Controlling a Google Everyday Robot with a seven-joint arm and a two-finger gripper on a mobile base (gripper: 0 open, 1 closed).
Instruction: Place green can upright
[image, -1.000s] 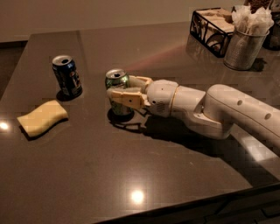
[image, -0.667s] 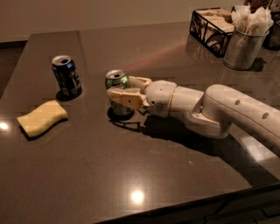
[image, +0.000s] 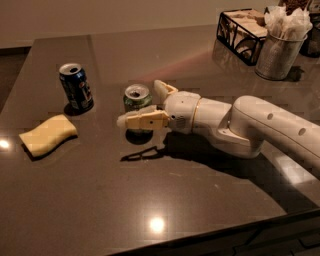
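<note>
Since the earlier frame the end effector (image: 139, 103) had spread its fingers off the green can (image: 137, 96) — one now stood clear at the can's 2 o'clock, the other crossed low in front at 6 o'clock. The can stood upright on the counter (image: 100, 200) between them, the blue can (image: 76, 86) at its 10 o'clock. The grip looked released and the placing done — whether the near finger brushed the can could not be told.

The white jointed robot arm (image: 270, 125) is reaching in from the right edge, stretching low and nearly level toward the left. Its rounded white wrist (image: 187, 112) is leading into the cream-yellow gripper (image: 140, 102), which is pointing left, centre-left of view.
</note>
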